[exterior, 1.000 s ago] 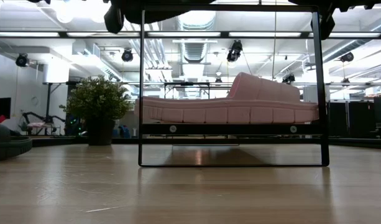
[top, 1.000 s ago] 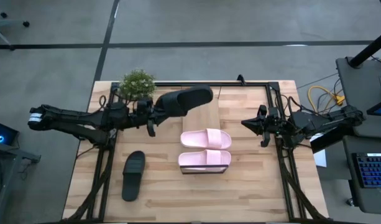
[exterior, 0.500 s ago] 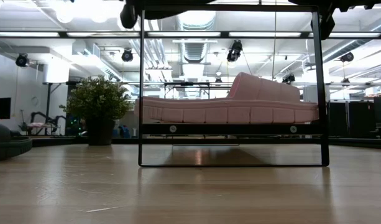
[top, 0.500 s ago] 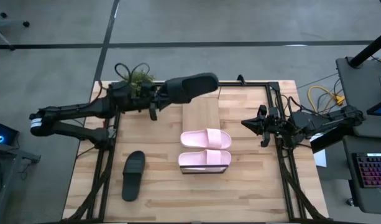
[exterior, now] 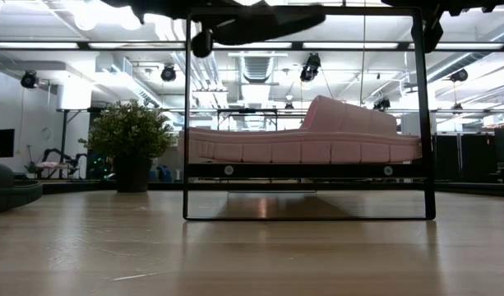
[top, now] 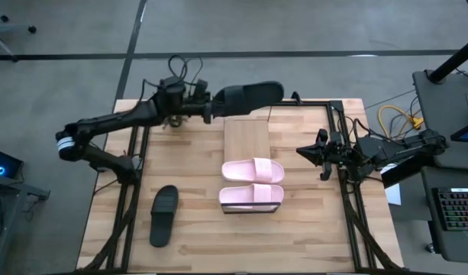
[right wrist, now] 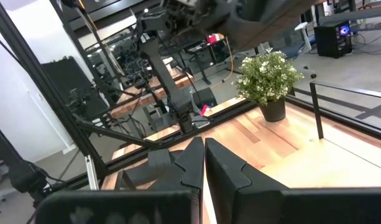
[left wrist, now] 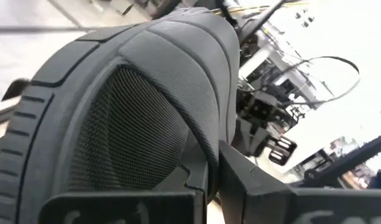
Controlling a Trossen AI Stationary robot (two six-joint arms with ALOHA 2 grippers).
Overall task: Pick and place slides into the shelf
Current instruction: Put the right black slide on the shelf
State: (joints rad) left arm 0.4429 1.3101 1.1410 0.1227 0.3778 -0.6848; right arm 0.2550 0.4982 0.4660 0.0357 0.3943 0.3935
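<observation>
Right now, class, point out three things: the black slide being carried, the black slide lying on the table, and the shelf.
carried black slide (top: 245,96), high view, its middle.
black slide on the table (top: 163,215), high view, its sole.
shelf (top: 245,140), high view, bare board.

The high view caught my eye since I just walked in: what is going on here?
The left end effector is shut on a black slide, carrying it in the air over the far end of the shelf. Two pink slides already sit side by side on the shelf's near end. Another black slide lies on the tabletop to the left, untouched. The right end effector waits at the table's right edge, shut and empty. A small potted plant stands near the far left corner.
</observation>
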